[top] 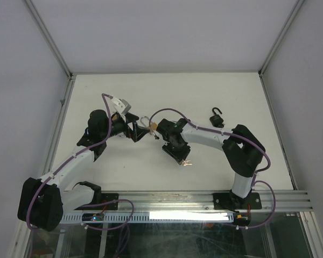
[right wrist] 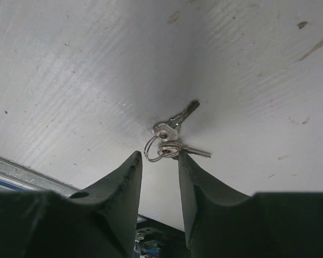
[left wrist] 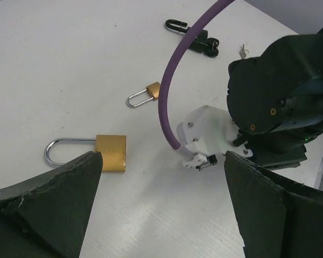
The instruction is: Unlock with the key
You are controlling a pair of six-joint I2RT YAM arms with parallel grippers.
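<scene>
Counting three padlocks (left wrist: 110, 152) (left wrist: 153, 90) (left wrist: 196, 38), two ringed keys (right wrist: 169, 141); left gripper (left wrist: 162, 161) wide, right gripper (right wrist: 159, 158) half-closed, both empty.

The left arm (top: 70, 166) and right arm (top: 207, 134) each combine white tubular links with bulky black joint housings. A purple cable (left wrist: 169, 91) runs outside each arm in loose loops. The right arm's black wrist housing (left wrist: 280, 97) carries small brass-coloured screw heads; a white bracket (left wrist: 207, 131) adjoins it. The left gripper (left wrist: 162, 161) and right gripper (right wrist: 159, 161) have matt black, wedge-shaped fingers (left wrist: 59, 209) with roughened edges. A black base block (top: 231, 200) terminates each arm.
</scene>
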